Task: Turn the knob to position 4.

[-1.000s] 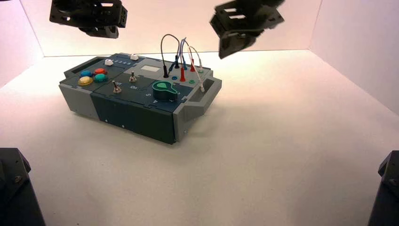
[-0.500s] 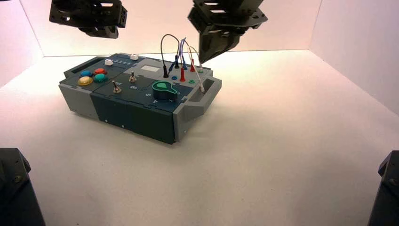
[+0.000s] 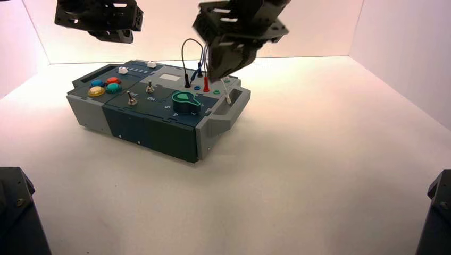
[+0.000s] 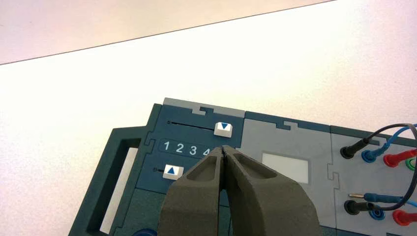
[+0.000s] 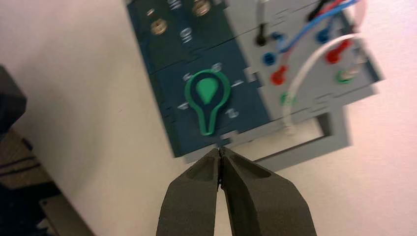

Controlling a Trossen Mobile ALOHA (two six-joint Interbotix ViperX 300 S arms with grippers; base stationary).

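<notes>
The green teardrop knob [image 3: 186, 101] sits on the near right part of the dark blue box [image 3: 154, 130]. In the right wrist view the knob [image 5: 207, 96] points its tip toward my right gripper [image 5: 220, 150], which is shut and empty and hangs above the box's edge. The white digits around the knob are blurred, but the high view shows the 4 at its near left. In the high view my right gripper [image 3: 217, 71] hovers over the wires behind the knob. My left gripper [image 4: 223, 147] is shut and empty, parked high over the box's far left [image 3: 98, 18].
Coloured push buttons [image 3: 105, 86] and two metal toggle switches [image 3: 131, 98] lie left of the knob. Looped wires [image 3: 205, 64] rise behind it. Two white sliders [image 4: 223, 128] flank a row of numerals. A handle [image 3: 234, 103] ends the box on the right.
My right arm has swung left, from the right of the box to above the wires near the knob. The left arm and the knob have not moved.
</notes>
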